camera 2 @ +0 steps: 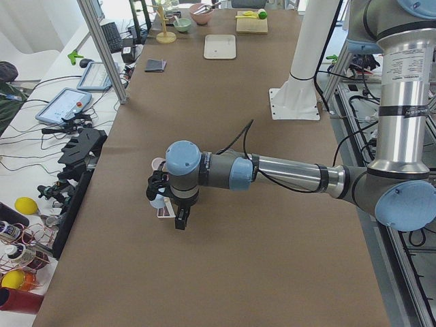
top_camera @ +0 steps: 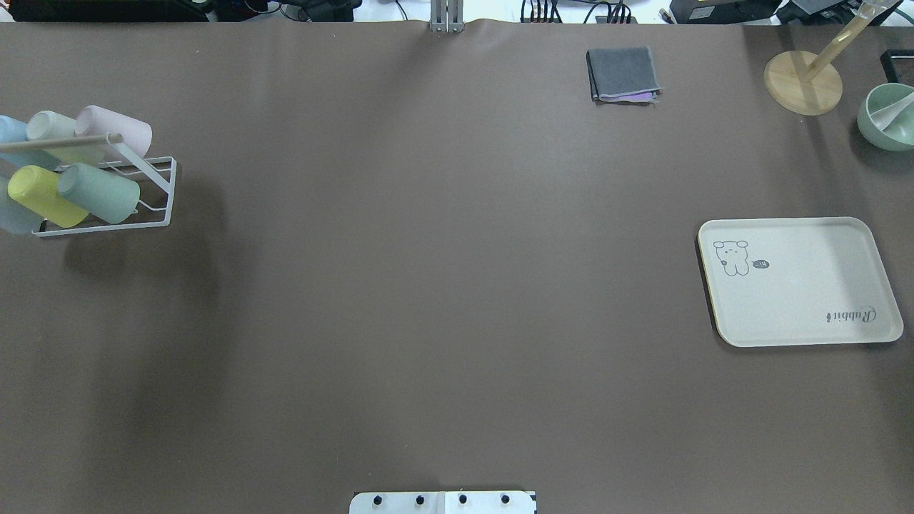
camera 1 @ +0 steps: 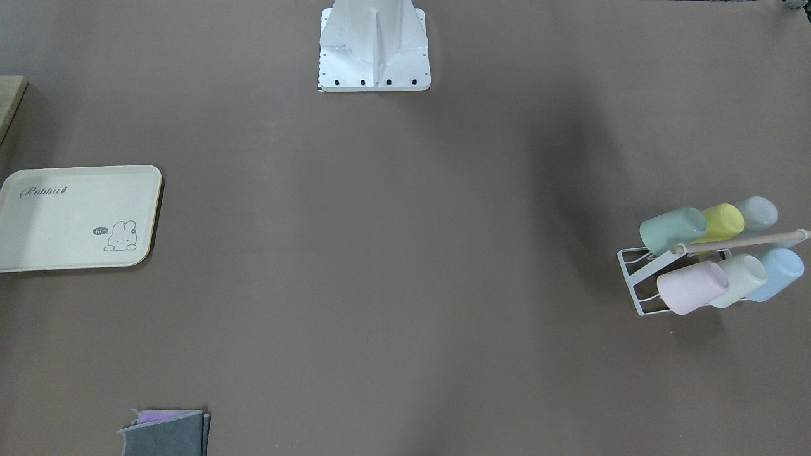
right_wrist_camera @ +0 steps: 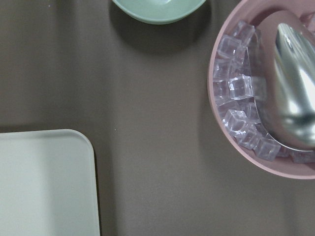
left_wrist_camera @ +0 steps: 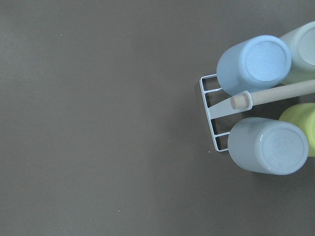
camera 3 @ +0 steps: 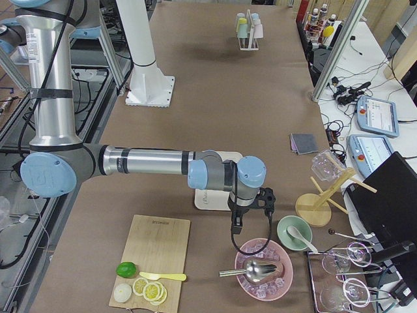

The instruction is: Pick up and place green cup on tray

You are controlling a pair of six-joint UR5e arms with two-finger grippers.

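Resting on white wire rack [camera 1: 633, 278]: green cup [camera 1: 671, 229], tilted, just beside yellow cup [camera 1: 722, 223], at the row's end.
Tray [camera 1: 63, 221]: flat on table, well apart from rack, toward the opposite end.
Left gripper [camera 2: 180, 222]: above table near rack; empty, open or closed cannot be told.
Right gripper [camera 3: 235, 227]: above table between tray and pink ice bowl [camera 3: 287, 277]; empty, open or closed cannot be told.

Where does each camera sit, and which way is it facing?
Front-facing: across the table, looking down at the robot's base; tray left, cup rack right.
Overhead: above the table, looking down; base edge shows.
Left side: table's end; left arm near.
Right side: opposite end; right arm near.
Left wrist: down on the rack; no robot parts.
Right wrist: down on tray corner, ice bowl; likewise.
Front-facing and overhead share tray and rack, mirrored.
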